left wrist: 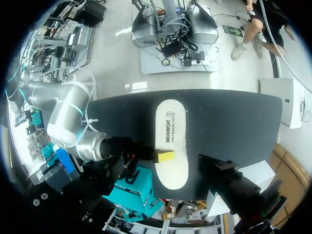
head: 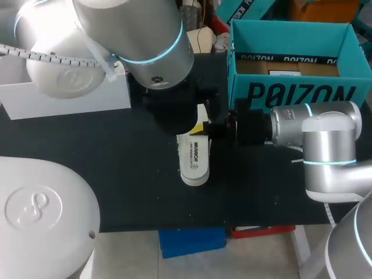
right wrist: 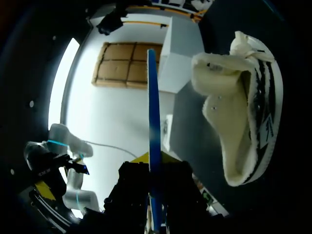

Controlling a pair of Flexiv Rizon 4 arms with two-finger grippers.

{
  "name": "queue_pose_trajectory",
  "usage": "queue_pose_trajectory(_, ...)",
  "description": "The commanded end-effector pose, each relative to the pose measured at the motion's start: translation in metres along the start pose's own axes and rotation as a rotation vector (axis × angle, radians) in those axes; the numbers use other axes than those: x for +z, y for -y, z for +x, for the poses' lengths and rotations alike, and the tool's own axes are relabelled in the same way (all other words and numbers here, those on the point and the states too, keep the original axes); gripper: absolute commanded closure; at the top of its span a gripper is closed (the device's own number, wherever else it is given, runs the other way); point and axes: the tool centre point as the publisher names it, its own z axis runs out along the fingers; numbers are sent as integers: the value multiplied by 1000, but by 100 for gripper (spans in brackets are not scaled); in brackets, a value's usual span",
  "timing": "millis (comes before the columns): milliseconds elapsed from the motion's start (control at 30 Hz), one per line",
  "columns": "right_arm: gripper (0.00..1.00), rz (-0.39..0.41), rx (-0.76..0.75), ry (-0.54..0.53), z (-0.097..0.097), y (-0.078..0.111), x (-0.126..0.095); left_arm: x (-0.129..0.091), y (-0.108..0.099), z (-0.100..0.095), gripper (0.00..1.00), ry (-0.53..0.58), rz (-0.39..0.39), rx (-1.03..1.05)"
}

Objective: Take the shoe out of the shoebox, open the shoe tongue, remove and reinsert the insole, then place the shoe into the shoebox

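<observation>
Over the black table [head: 116,168] there is one insole [head: 193,156], near the middle. There are two boxes: one teal shoebox [head: 290,93] at the far right corner and one white box [head: 64,99] along the far edge towards the left corner. There is one shoe [right wrist: 243,112], white with black stripes, seen on the table only in the right wrist view, and two arms over the table: the left arm [head: 133,35] from the far left corner and the right arm [head: 314,125] from the right edge.

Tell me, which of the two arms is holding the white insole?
The right gripper, reaching in past the teal shoebox, pinches the insole; the left arm hangs above.
</observation>
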Motion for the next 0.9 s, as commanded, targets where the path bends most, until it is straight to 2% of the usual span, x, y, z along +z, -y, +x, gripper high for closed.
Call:
queue_pose_trajectory(33, 100, -1, 0, 3, 0, 0, 1, 13, -1, -10, 0, -321, 10, -6)
queue_pose_trajectory(267, 100, -1, 0, 3, 0, 0, 1, 25, 14, -7, 0, -373, 36, -24)
queue_pose_trajectory(467, 100, -1, 0, 3, 0, 0, 1, 41, 22, -1, 0, -375, 74, -47)
queue_pose_trajectory(800, 100, -1, 0, 3, 0, 0, 1, 54, 25, 6, 0, -322, 87, -91)
queue_pose_trajectory(900, 100, -1, 0, 3, 0, 0, 1, 57, 26, 6, 0, -275, 80, -108)
